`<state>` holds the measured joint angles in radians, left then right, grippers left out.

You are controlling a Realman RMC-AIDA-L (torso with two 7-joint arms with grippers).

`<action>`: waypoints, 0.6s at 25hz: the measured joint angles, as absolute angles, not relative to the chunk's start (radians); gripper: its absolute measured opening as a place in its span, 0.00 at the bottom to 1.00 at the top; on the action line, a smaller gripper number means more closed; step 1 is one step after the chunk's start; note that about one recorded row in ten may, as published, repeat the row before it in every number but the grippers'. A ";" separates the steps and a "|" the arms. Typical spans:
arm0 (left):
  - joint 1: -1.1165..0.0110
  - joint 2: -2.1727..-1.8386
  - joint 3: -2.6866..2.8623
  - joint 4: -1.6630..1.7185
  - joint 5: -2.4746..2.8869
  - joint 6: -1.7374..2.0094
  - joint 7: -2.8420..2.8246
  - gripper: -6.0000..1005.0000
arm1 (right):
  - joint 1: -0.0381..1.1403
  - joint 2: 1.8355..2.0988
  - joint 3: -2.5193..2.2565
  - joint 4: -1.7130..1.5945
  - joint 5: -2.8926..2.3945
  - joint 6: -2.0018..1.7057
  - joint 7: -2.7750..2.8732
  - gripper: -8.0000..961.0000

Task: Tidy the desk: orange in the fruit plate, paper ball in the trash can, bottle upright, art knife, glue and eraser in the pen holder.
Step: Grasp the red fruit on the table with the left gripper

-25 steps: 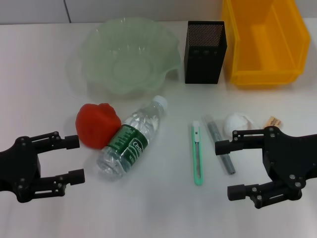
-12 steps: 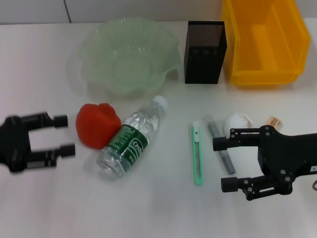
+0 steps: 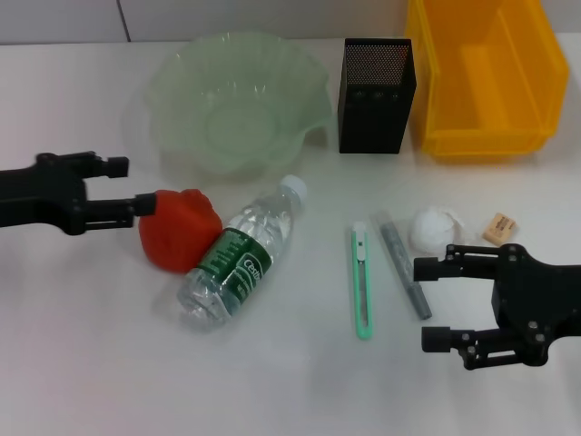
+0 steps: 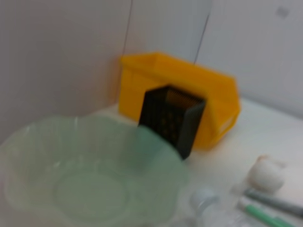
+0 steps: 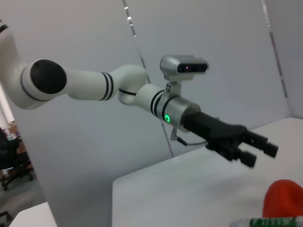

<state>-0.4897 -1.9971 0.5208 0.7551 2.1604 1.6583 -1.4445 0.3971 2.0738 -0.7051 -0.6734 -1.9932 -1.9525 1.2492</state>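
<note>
Left gripper [image 3: 132, 184] is spread wide, holding nothing, its near fingertip right at the orange [image 3: 180, 229] by the desk's [image 3: 73, 363] left side. Right gripper [image 3: 434, 303] hangs unclenched and empty too, near the front right edge, just beside the glue stick [image 3: 404, 268] and art knife [image 3: 362, 282]. The bottle [image 3: 241, 252] lies on its side against the orange. Paper ball [image 3: 434, 226] and eraser [image 3: 499, 227] sit behind the right gripper. Along the back edge: fruit plate [image 3: 309, 91], pen holder [image 3: 376, 94], yellow trash can [image 3: 427, 109].
</note>
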 joint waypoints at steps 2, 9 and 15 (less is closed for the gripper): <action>-0.507 -2.015 0.555 0.749 2.196 1.579 -1.458 0.71 | 0.393 2.074 -0.692 -0.673 -1.994 -1.950 1.249 0.83; -0.516 -2.055 0.665 0.743 2.211 1.444 -1.463 0.69 | 0.385 2.074 -0.680 -0.654 -1.993 -1.931 1.244 0.83; -0.520 -2.064 0.725 0.742 2.211 1.408 -1.462 0.68 | 0.390 2.072 -0.687 -0.646 -1.997 -1.928 1.244 0.83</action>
<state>-0.5201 -2.0641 0.7247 0.7423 2.2107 1.4079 -1.4622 0.3903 2.0722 -0.6866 -0.6458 -1.9975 -1.9282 1.2441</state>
